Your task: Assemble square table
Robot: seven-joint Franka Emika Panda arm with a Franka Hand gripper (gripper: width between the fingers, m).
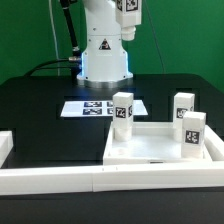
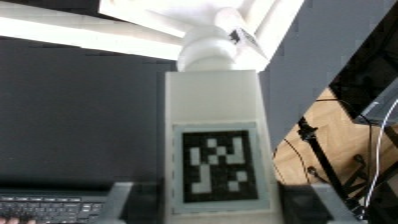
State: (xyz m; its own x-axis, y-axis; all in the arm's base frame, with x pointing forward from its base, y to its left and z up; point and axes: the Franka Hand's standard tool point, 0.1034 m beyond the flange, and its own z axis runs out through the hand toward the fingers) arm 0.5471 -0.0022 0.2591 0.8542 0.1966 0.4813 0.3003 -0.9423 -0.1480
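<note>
**Held leg high above the panel**

The tool (image 2: 217, 205) is closed partway on a white tagged leg (image 2: 214, 130), whose long axis runs straight out from the jaws. The square panel (image 1: 150, 150) lies well below, on the tabletop (image 1: 40, 90). Three legs (image 1: 122, 110) stand on the panel, and one corner looks free.

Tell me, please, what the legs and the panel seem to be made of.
Legs: probably white plastic with a matte finish; the faces are smooth and uniform, with black-and-white tags that look printed.
Panel: likely the same matte white plastic; it has a moulded-looking raised rim and shows no grain or shine.
</note>
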